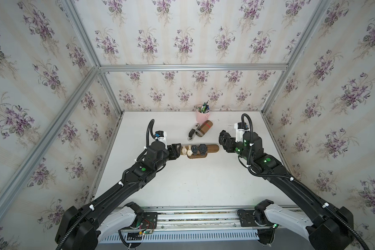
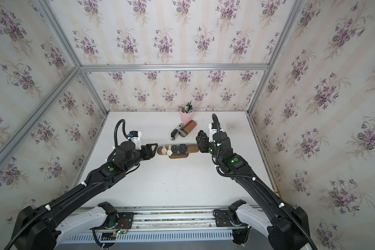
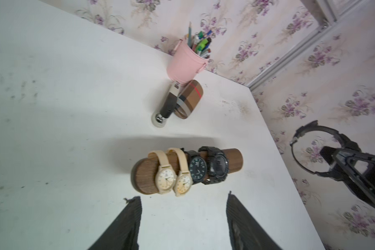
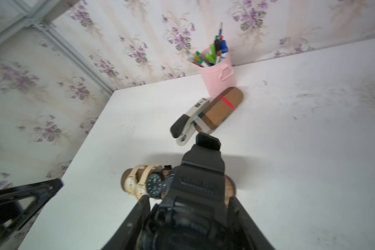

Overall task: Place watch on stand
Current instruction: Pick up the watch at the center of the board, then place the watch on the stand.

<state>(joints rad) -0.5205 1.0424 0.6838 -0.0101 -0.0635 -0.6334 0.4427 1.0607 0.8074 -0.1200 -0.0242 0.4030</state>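
Surface (image 1: 193, 186): white, bare in front of both arms.
L tool (image 3: 182, 201): jaws wide, nothing btwn them; just off the L end of the stand (image 1: 213, 147), pointing along the bar.
R tool (image 4: 188, 202): clamped on the held watch (image 4: 201, 173), one finger each side of the case, strap loop sticking out ahead.
Held watch vs stand: up off the surface, just past the R end of the bar, not on it; L wrist view shows a gap btwn them.
Stand: dark wood bar on oval base, lying crosswise btwn the two tools.
On bar, L to R: cream watch (image 3: 165, 178), 2nd cream watch (image 3: 183, 185), dark dial watch (image 3: 197, 170), chunky dark watch (image 3: 218, 168), packed close.
Behind stand: stapler (image 1: 192, 133) alongside plaid cylinder (image 1: 205, 128), seemingly touching.
Far edge: pink cup (image 1: 201, 118) w/ pens, just behind those, by back wall.
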